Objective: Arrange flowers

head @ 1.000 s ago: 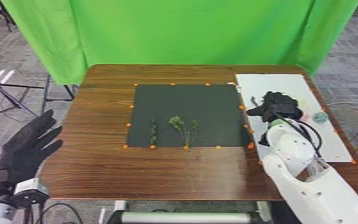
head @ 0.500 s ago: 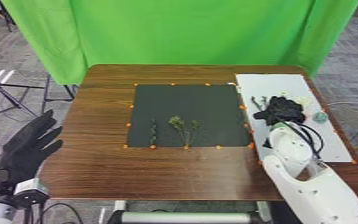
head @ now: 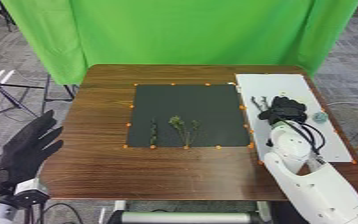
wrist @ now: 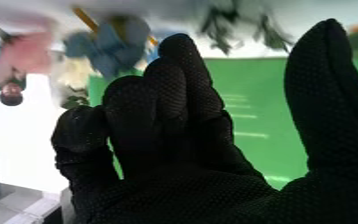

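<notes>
Several slender, leafy green sprigs

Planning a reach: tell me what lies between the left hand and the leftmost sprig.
Brown tabletop, then the orange-dotted edge of the dark mat, in the head view.

Dark grey mat; green sprigs on it; brown wood-grain table under it; green curtain beyond it; white board right of it.
</notes>
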